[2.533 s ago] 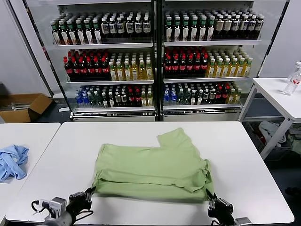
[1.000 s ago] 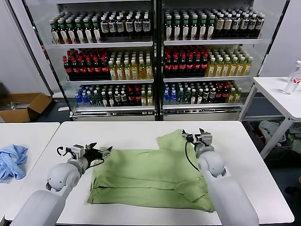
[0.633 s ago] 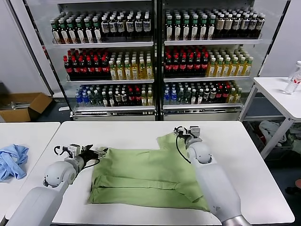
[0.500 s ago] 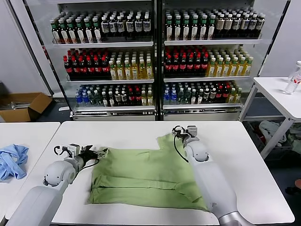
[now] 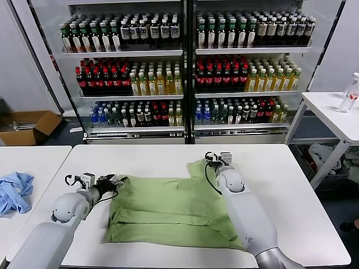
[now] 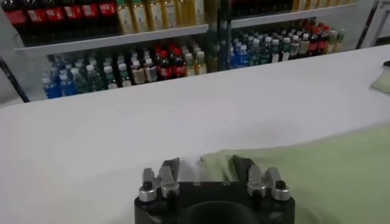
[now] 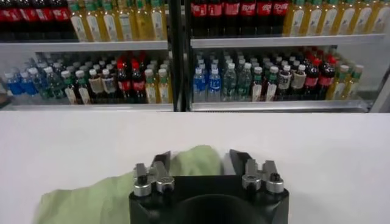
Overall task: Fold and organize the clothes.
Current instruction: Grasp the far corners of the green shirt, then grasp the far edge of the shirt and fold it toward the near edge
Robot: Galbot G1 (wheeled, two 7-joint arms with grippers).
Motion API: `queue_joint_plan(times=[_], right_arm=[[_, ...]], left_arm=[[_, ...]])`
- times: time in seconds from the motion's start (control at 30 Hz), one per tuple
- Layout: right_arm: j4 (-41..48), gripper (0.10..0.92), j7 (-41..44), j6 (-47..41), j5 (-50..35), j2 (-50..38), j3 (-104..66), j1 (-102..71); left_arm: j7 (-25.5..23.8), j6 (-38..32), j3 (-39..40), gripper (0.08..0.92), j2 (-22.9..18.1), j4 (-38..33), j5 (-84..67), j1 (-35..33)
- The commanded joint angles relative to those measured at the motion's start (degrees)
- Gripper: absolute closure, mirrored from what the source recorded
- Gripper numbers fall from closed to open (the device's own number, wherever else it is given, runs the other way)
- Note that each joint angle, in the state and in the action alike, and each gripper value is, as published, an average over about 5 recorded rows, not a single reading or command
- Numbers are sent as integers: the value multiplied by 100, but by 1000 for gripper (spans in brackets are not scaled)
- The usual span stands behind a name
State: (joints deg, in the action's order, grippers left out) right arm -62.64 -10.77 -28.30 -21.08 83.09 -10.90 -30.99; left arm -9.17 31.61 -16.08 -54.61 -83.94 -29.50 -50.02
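Two hands out at the far edge of the green shirt [image 5: 174, 210], spread partly folded across the white bench [image 5: 291, 190]: left hand [image 5: 115, 182] at the far-left corner, fingers parted around the hem, right hand [image 5: 212, 161] at the sleeve flap sticking out on the far right, fingers likewise parted and gripping nothing. Looks like the set-up for another fold, corners lined up but not yet pinched. Next up, probably: close on both corners together, lift just clear of the bench, carry the far edge over towards the near hem without dragging the layers underneath.
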Motion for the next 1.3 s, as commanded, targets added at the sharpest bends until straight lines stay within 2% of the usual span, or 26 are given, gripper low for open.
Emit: queue_joint_plan(times=[0.03,0.37,0.47,0.53,0.67,0.87,1.07,1.3], right_arm=[[140,509,28,-10,-7,44,19,33],[-78,795,315,498,-27,-88,-32,-97],[-717,879,289,531,-270,-270,-44,-274],[-1513,912,155,296,-633,-482,-47,-517],[-3297,919,-195,-339,-1241,-952,-100,-1170],[-5221,919,-339,-486,-1303,-1525,-377,-2782],[-6059,919,-376,-481,-887,-1682,-775,-3917],[-6379,919,-370,-477,-782,-1707,-1282,-4697]], left_arm=[[-95,-9,4,467,-1,52,88,-35],[-117,-299,-9,753,-48,6,-15,-89],[-14,-437,-103,839,-4,-206,-385,-154],[58,-473,-206,889,76,-482,-689,-263],[131,-468,-414,918,316,-1202,-1034,-717],[162,-472,-729,918,566,-2012,-1098,-1551],[138,-477,-1040,918,659,-2093,-1087,-1975],[-24,-506,-1295,918,709,-1964,-1036,-2261]])
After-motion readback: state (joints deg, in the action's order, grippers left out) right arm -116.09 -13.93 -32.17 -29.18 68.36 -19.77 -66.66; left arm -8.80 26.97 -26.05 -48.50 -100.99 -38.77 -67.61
